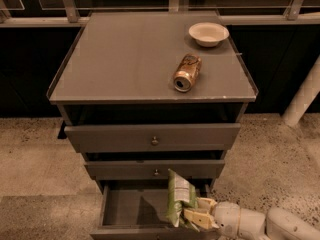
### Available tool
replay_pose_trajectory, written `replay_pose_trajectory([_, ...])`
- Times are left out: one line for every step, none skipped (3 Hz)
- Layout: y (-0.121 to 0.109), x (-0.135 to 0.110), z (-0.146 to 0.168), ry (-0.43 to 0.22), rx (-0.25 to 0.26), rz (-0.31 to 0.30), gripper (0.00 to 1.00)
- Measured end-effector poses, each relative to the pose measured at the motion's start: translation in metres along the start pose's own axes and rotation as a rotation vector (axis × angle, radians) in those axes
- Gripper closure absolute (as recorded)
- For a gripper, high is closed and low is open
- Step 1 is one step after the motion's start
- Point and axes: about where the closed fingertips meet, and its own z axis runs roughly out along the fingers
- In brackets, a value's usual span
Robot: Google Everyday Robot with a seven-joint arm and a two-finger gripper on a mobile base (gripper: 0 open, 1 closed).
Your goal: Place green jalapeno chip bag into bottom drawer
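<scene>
The green jalapeno chip bag (178, 197) is held upright over the right part of the open bottom drawer (125, 206), which is pulled out below the two knobbed drawers. My gripper (197, 213) comes in from the lower right on a white arm. Its pale fingers (199, 219) are closed on the bag's lower right side.
A bronze-gold soda can (187, 72) lies on its side on the grey cabinet top (125, 59). A white bowl (208, 33) sits at the top's back right. A white post (302, 96) stands to the right on the speckled floor.
</scene>
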Motion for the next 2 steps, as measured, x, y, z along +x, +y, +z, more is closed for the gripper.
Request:
replay_pose_trajectory([-0.032,0.033,-0.007,-0.002,0.078,0.065,1.0])
replay_pose_trajectory([-0.06,0.058,-0.007,-0.008,0.107,0.128,1.0])
